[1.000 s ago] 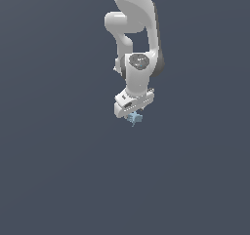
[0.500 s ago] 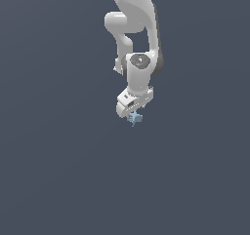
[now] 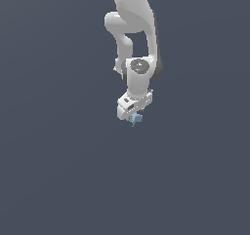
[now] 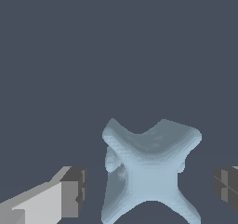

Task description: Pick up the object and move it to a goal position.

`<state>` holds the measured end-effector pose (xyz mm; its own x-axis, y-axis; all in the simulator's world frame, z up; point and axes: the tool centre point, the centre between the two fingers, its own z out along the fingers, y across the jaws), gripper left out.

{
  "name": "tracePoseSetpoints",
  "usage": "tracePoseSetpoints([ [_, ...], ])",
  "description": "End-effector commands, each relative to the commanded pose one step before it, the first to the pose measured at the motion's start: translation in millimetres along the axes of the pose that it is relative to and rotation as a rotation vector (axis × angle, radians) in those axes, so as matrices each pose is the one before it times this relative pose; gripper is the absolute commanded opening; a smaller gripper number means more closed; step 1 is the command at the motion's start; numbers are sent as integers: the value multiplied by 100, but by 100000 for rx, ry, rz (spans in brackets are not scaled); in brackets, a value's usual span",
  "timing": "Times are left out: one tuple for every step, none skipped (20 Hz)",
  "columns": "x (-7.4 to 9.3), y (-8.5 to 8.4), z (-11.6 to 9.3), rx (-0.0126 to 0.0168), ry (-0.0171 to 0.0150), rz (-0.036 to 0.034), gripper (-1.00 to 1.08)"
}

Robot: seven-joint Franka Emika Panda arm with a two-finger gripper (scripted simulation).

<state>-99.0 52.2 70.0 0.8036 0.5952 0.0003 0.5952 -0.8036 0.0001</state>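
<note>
The object is a tiny pale-blue blocky piece with spread lobes, lying on the dark grey floor just under the white gripper head. In the wrist view the object sits between the two dark fingertips, with a gap on each side and neither pad touching it. My gripper points down over the piece and stands open around it. In the exterior view the fingers are mostly hidden behind the head.
The white arm reaches down from the upper part of the exterior view. Around it is a plain dark grey floor with no other objects, and no goal marker shows.
The gripper head has come down very slightly toward the object. The object has stayed where it was.
</note>
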Motion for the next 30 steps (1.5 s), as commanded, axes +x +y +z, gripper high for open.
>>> tracePoseSetpoints([
  [-58,-55,1203,45,-39,-143,100],
  [-3,-8,409,-3,5,-48,100],
  [-9,15,352,0,0,0,100],
  [14,-15,289,-13,4,-68,100],
  [0,15,237,0,0,0,100],
  [3,13,182,0,0,0,100],
  [15,-10,124,-23,-3,-43,100],
  [3,7,77,0,0,0,100],
  [1,2,25,0,0,0,100],
  [0,0,0,0,0,0,-100],
  [0,0,0,0,0,0,-100],
  [0,0,0,0,0,0,-100],
  [0,0,0,0,0,0,-100],
  [0,0,0,0,0,0,-100],
  [0,0,0,0,0,0,-100],
  [0,0,0,0,0,0,-100],
  [0,0,0,0,0,0,-100],
  [0,0,0,0,0,0,-100],
  [0,0,0,0,0,0,-100],
  [3,81,-96,-116,104,118,-100],
  [6,8,-25,0,0,0,-100],
  [18,25,-75,0,0,0,-100],
  [30,42,-125,0,0,0,-100],
  [41,59,-175,0,0,0,-100],
  [53,76,-225,0,0,0,-100],
  [65,92,-275,0,0,0,-100],
  [77,109,-325,0,0,0,-100],
  [89,125,-374,0,0,0,-100],
  [101,141,-423,0,0,0,-100],
  [125,140,-464,51,12,-45,-100],
])
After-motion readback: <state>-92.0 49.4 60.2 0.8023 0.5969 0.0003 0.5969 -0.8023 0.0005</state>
